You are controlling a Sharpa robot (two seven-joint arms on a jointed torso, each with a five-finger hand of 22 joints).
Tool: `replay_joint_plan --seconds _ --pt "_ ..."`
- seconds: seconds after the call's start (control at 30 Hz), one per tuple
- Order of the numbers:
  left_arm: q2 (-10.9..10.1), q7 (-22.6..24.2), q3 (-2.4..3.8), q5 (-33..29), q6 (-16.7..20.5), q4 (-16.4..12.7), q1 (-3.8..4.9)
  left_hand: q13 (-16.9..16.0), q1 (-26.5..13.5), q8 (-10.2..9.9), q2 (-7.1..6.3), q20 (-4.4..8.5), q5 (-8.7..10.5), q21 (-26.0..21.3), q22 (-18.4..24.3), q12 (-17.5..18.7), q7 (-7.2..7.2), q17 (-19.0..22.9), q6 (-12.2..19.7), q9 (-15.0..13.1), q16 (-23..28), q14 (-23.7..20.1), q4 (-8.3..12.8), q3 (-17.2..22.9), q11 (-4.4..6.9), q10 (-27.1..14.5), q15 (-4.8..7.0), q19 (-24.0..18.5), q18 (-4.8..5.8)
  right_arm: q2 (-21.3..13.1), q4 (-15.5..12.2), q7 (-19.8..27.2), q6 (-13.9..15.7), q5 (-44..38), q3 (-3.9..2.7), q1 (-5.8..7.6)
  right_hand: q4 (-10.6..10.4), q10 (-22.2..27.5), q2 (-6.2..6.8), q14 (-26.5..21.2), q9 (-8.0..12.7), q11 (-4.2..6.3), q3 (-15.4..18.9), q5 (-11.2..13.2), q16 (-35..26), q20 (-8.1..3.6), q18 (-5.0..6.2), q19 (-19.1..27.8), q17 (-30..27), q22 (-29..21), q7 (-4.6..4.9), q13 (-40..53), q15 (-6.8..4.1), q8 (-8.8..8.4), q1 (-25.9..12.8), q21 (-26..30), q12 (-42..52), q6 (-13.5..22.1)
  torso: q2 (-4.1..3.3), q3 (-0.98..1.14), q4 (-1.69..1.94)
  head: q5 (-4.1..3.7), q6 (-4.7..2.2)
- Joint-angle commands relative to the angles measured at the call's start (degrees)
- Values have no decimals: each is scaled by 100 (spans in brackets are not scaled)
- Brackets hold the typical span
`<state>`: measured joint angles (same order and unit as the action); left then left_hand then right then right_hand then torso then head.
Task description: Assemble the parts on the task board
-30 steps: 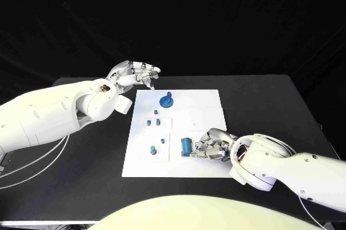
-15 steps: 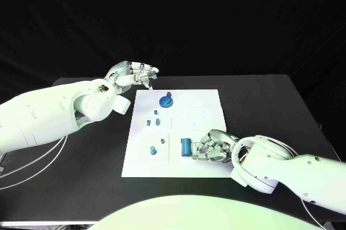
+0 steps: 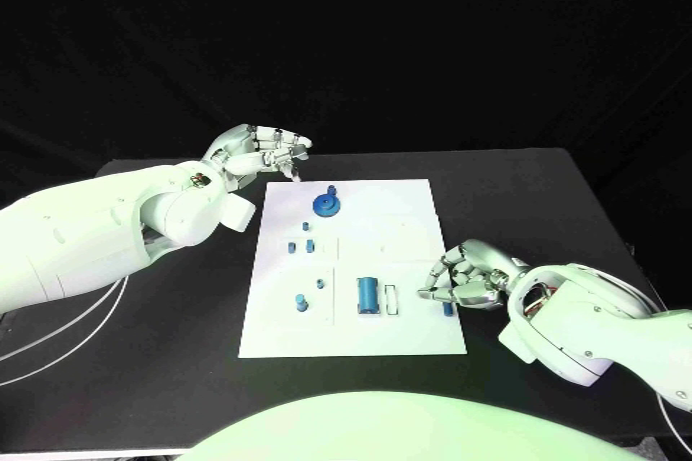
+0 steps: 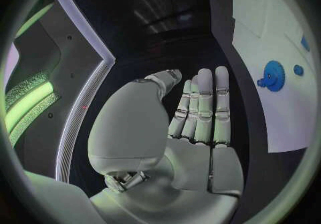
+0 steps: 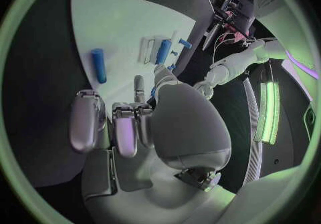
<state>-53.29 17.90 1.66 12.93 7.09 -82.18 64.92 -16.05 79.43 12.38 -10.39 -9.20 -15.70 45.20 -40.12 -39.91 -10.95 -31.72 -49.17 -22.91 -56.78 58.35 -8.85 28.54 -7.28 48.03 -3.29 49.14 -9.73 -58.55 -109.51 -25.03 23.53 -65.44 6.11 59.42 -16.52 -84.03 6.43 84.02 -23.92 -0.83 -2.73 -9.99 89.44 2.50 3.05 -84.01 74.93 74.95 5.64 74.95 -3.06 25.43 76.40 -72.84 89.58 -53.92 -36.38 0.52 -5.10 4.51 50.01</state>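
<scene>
In the head view, the task board [image 3: 378,221] is lying in the middle of the black table [image 3: 534,191]. The left hand [image 3: 264,151] is hovering just off the board's far left corner, fingers curled loosely inward and holding nothing. A blue gear [image 3: 327,203] is sitting at the board's far end, small blue pieces [image 3: 302,247] are lying along its left side, and a blue cylinder [image 3: 369,295] is lying at the near middle. The right hand [image 3: 464,279] is hovering at the board's near right edge with fingers curled; I cannot tell whether it is pinching anything.

In the left wrist view, the left hand [image 4: 194,128] is showing straight fingers pressed together side by side, empty, with the blue gear [image 4: 272,75] lying on the task board [image 4: 267,31] beyond.

In the right wrist view, the right hand [image 5: 134,128] is curling its fingers downward over the task board [image 5: 120,26], near a blue cylinder [image 5: 99,65].
</scene>
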Motion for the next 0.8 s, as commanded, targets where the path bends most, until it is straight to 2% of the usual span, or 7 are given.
replay_joint_plan --seconds 0.03,0.2,0.37,0.5,0.6,0.7,0.8 --pt "-22 90 -9 -88 -84 -43 3 7 -7 6 11 -6 -5 -28 13 -17 -18 -8 40 6 -8 -30 -54 -5 -3 -40 -17 54 -76 -141 -37 226 340 -360 3 6 -1 -544 63 554 7 -32 -29 35 -17 52 -17 -171 1296 1111 1 1438 33 -33 -4 -12 -36 42 17 8 -40 -34 -1" --pt "-59 111 -50 -144 -87 -87 1 9 -20 6 3 -8 -3 -38 21 -20 -17 -8 42 6 -9 -30 -70 -17 -3 -39 -19 59 -76 -381 -47 193 384 -678 4 -25 -4 -507 105 549 7 -44 -25 34 -25 65 -5 -153 1274 1096 12 1392 45 -49 -11 54 -90 50 36 19 -54 -63 -1" --pt "-57 123 -67 -160 -97 -95 -3 9 -25 6 -2 -8 -3 -43 24 -20 -17 -9 43 6 -9 -30 -76 -23 -3 -40 -19 61 -76 -482 -12 76 365 -1002 7 -129 -22 -489 165 548 -8 -49 -17 30 -27 84 -6 -155 1271 1099 11 1371 55 -42 -72 39 -116 1 40 9 -53 -70 -1" --pt "-54 131 -73 -165 -104 -91 -8 9 -25 6 -2 -8 -3 -43 24 -20 -17 -9 43 6 -9 -30 -76 -23 -3 -40 -19 61 -76 -433 45 -73 385 -1291 8 -262 -31 -470 180 549 -44 -29 -26 24 -26 94 0 -152 1276 1096 -17 1348 45 -2 -220 51 -144 -99 35 24 -62 -68 -1" --pt "-52 132 -75 -166 -106 -90 -9 9 -25 6 -2 -8 -3 -43 24 -20 -17 -9 43 6 -9 -30 -76 -23 -3 -40 -19 61 -76 -378 95 -144 362 -1365 9 -313 -34 -466 190 549 -73 -12 -33 22 -26 90 0 -154 1276 1098 -39 1343 32 31 -304 44 -151 -152 31 22 -59 -77 -1" --pt "-48 132 -76 -165 -110 -88 -10 9 -25 6 -2 -8 -3 -43 24 -20 -17 -9 43 6 -9 -30 -76 -23 -3 -40 -19 61 -76 -302 165 -218 327 -1430 9 -387 -37 -459 197 548 -113 8 -43 20 -28 81 3 -153 1271 1096 -63 1335 16 71 -391 56 -161 -200 29 8 -42 -94 -1" --pt "-46 131 -76 -160 -113 -86 -11 11 -26 7 -5 -9 -3 -52 31 -22 -15 -9 44 6 -10 -30 -85 -30 -2 -41 -19 65 -76 -212 237 -253 329 -1446 9 -445 -36 -459 200 548 -137 20 -50 18 -29 75 2 -154 1270 1097 -76 1334 7 94 -430 52 -163 -224 30 9 -42 -82 -1"
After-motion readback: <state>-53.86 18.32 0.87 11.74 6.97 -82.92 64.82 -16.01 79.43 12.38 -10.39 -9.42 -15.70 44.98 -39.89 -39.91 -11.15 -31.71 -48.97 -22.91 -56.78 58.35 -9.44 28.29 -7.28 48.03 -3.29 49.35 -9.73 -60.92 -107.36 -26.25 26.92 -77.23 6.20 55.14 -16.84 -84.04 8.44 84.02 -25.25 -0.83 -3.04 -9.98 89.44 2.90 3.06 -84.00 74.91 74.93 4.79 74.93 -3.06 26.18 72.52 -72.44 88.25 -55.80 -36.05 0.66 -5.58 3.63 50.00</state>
